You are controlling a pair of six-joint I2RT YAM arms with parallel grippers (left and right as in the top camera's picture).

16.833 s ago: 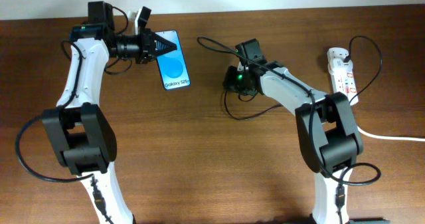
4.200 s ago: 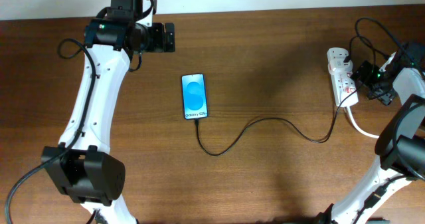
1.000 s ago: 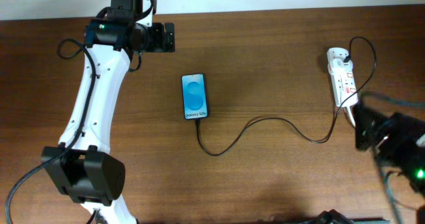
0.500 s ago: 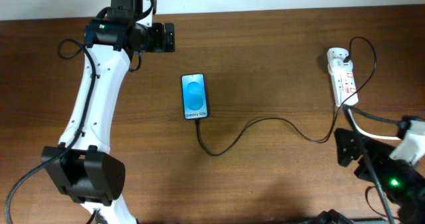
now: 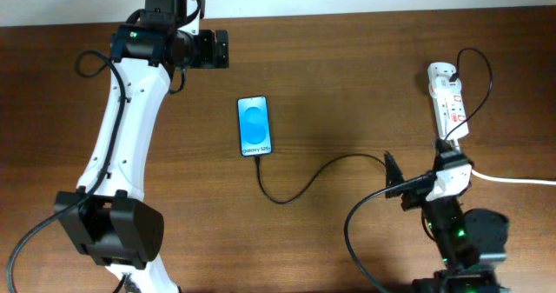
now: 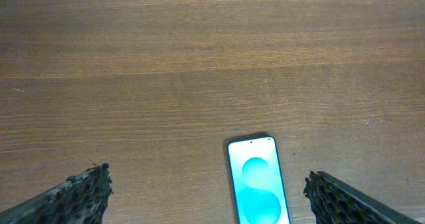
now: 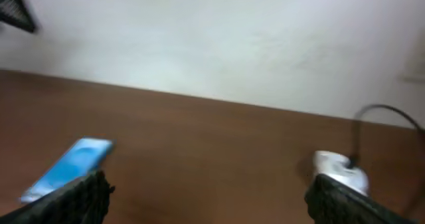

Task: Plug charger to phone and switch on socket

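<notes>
We see the charger (image 5: 321, 167) meeting the phone (image 5: 254, 126), the socket (image 5: 448, 102) by the desk's far right corner; left claw (image 6: 207, 177) and right claw (image 7: 209, 183) spread, empty.

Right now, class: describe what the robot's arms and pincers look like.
The left arm and right arm have white shells, black joints, looping black cables and a green light each. The left pincer is black, its fingers dimpled.

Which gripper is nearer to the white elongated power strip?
Right. In the overhead view the right gripper is a short way below and left of the white power strip; the left gripper is far off to its left, past the blue-screened phone.
</notes>
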